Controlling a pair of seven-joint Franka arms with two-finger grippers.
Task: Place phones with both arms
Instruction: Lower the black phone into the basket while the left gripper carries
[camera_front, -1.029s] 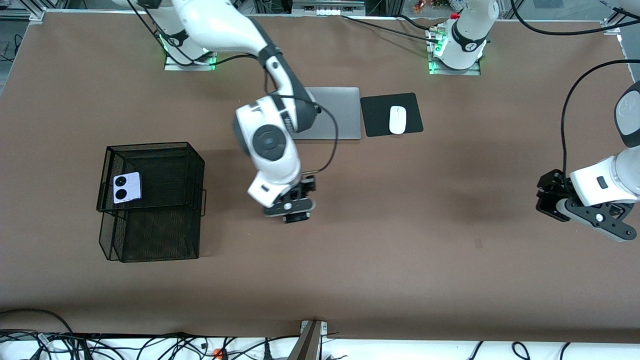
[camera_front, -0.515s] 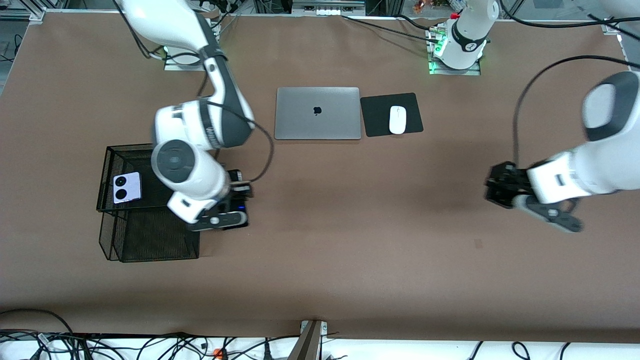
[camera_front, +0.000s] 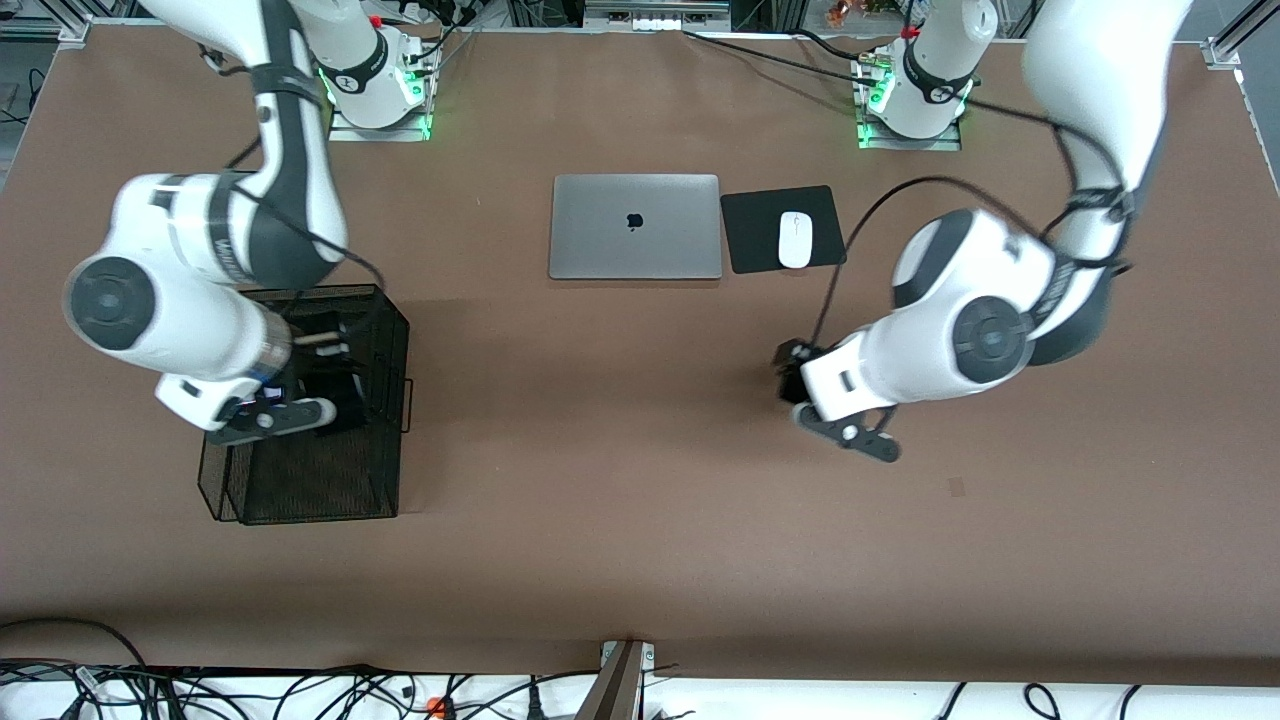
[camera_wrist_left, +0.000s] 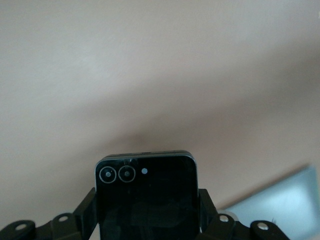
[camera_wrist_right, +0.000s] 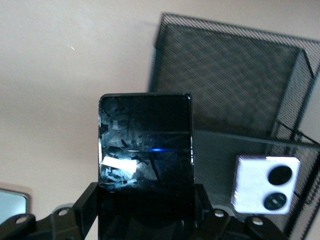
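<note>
My right gripper (camera_front: 335, 400) hangs over the black mesh basket (camera_front: 320, 480), shut on a long slim black phone (camera_wrist_right: 145, 145) whose glass catches reflections. In the right wrist view a squarish lavender-white phone (camera_wrist_right: 265, 184) with two black circles lies flat on the basket's upper tier (camera_wrist_right: 225, 65); the right arm hides it in the front view. My left gripper (camera_front: 792, 372) is over the bare brown table, shut on a small squarish black phone (camera_wrist_left: 146, 195) with two ringed lenses. Black fingers (camera_wrist_left: 87, 205) press both of that phone's sides.
A closed grey laptop (camera_front: 635, 226) lies near the robot bases at mid-table. Beside it, toward the left arm's end, a white mouse (camera_front: 795, 240) sits on a black pad (camera_front: 755, 245). Cables trail along the table edge closest to the front camera (camera_front: 300, 690).
The right arm swung from mid-table to over the basket, carrying the long black phone. The left arm came in from its end of the table toward the middle with its phone.
</note>
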